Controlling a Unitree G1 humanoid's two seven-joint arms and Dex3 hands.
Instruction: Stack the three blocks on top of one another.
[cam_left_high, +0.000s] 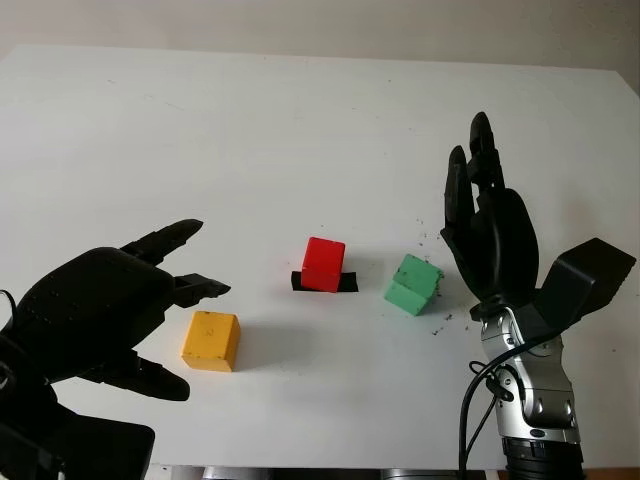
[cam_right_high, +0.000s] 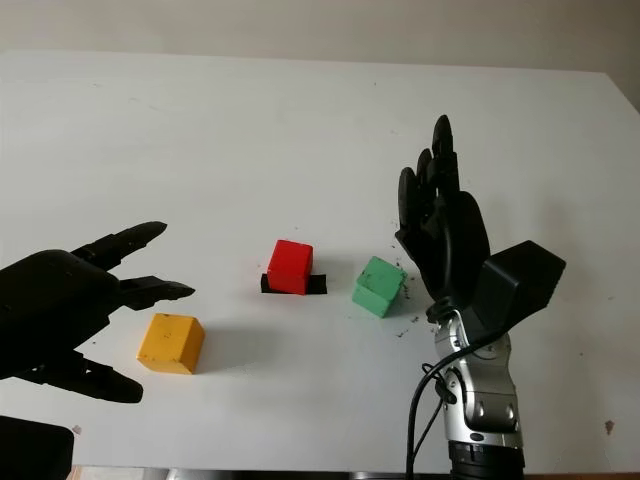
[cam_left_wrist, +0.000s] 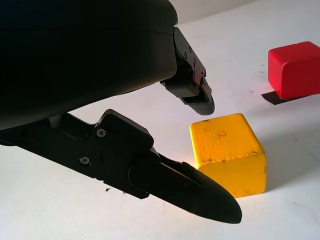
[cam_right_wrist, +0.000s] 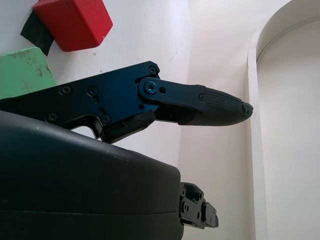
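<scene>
Three blocks lie apart on the white table (cam_left_high: 300, 130). The yellow block (cam_left_high: 211, 341) is at the front left, the red block (cam_left_high: 323, 264) stands on a black patch (cam_left_high: 346, 282) in the middle, and the green block (cam_left_high: 412, 284) lies tilted to its right. My left hand (cam_left_high: 170, 300) hovers open just left of the yellow block, with its fingers (cam_left_wrist: 200, 95) reaching toward it without touching. My right hand (cam_left_high: 480, 200) is raised open just right of the green block, fingers pointing up and holding nothing.
Small dark specks (cam_left_high: 440, 322) dot the table around the green block. The table's front edge (cam_left_high: 330, 468) runs close below the blocks. Bare white surface stretches behind the blocks to the far edge.
</scene>
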